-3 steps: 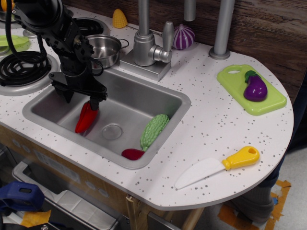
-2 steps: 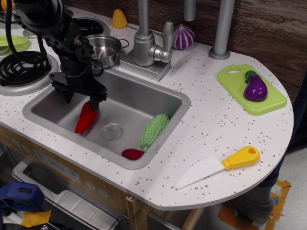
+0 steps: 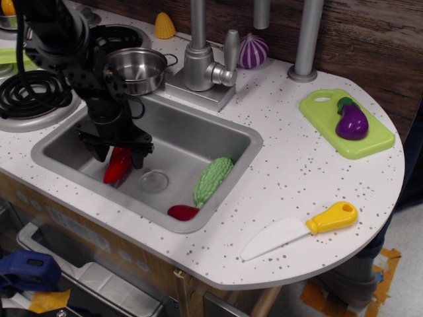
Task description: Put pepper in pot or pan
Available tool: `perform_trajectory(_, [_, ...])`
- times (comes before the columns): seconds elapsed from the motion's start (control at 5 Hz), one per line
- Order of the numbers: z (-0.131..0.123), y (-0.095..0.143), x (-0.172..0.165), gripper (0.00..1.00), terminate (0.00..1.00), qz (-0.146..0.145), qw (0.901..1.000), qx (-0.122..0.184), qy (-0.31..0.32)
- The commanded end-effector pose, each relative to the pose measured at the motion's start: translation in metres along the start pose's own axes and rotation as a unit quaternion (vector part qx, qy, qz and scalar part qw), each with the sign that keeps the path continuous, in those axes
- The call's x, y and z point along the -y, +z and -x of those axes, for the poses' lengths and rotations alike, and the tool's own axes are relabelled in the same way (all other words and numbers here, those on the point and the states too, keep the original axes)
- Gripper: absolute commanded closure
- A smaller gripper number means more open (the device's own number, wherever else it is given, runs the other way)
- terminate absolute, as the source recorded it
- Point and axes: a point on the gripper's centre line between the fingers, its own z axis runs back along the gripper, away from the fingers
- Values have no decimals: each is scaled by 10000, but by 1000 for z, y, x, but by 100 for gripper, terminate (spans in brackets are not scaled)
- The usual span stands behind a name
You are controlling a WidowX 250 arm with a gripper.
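A: Where's the pepper [image 3: 117,165]?

B: In the sink [image 3: 198,135], left part of the basin, lying tilted with its tip toward the front-left wall. Just left of the drain [image 3: 154,181].

A: Gripper [image 3: 121,150]?

B: Down in the sink, right over the pepper's upper end. One finger [image 3: 99,146] on the left of it, the other [image 3: 141,153] on the right. The jaws straddle the pepper, but I can't tell if they're clamped on it or just around it.

A: Pot [image 3: 138,69]?

B: On the counter [image 3: 297,178] behind the sink's back-left corner, just left of the faucet [image 3: 203,61]. Inside looks empty. The arm partly overlaps its left side.

A: Anything else in the basin?

B: Green gourd [image 3: 212,181] right of the drain, dark-red piece [image 3: 183,212] at the front wall, just beside the gourd's lower end. Both well apart from the gripper.

A: Counter?

B: Toy knife [image 3: 301,231] near the front edge, eggplant [image 3: 351,121] on a green board [image 3: 318,105] at right, a purple striped bulb [image 3: 253,51] and a corn piece [image 3: 164,26] at the back. Black burner coil [image 3: 30,92] left of the sink.
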Motion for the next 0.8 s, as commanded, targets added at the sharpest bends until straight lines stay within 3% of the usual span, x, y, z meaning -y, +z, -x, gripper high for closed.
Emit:
perform_trajectory(0.0, [-7, -5, -4, 0, 0, 124, 9993, 252, 264])
perform_trajectory(0.2, [-9, -2, -4, 100, 0, 43, 9993, 242, 292])
perform_trajectory(0.4, [-13, 12, -4, 100, 0, -159, 9994, 171, 239])
perform_trajectory(0.6, [-26, 44, -11, 100, 0, -583, 9983, 11, 23])
